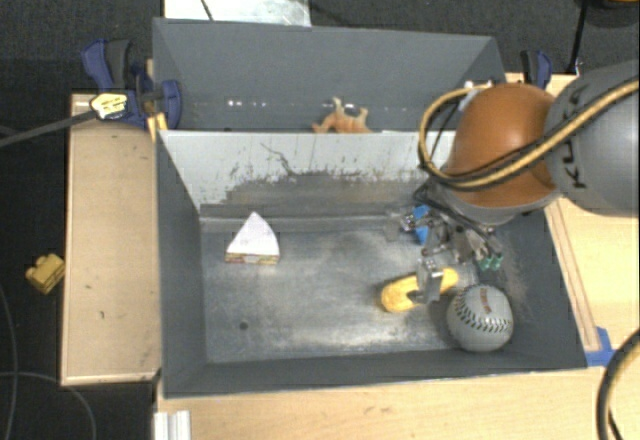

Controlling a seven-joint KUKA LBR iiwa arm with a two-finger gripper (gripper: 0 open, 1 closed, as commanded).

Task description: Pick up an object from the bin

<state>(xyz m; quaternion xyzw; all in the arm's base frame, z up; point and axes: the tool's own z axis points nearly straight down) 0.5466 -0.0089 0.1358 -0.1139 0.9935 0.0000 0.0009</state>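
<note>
The hand [436,278] hangs low in the lower right of the bin [300,313], directly over a yellow banana-shaped toy [399,297], probably lined up to take it. Spread or pinching, I cannot tell. 1 grey ball [479,317] lies just beside.

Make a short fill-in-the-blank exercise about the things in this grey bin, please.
1. The robot's hand is over a small ____ curved thing in the grey metal bin.
2. In the camera view, the round grey ball with red stitching lies to the ____ of that thing.
3. The white block in the bin's left half is shaped like a ____.
Missing words: yellow; right; triangle.
</note>
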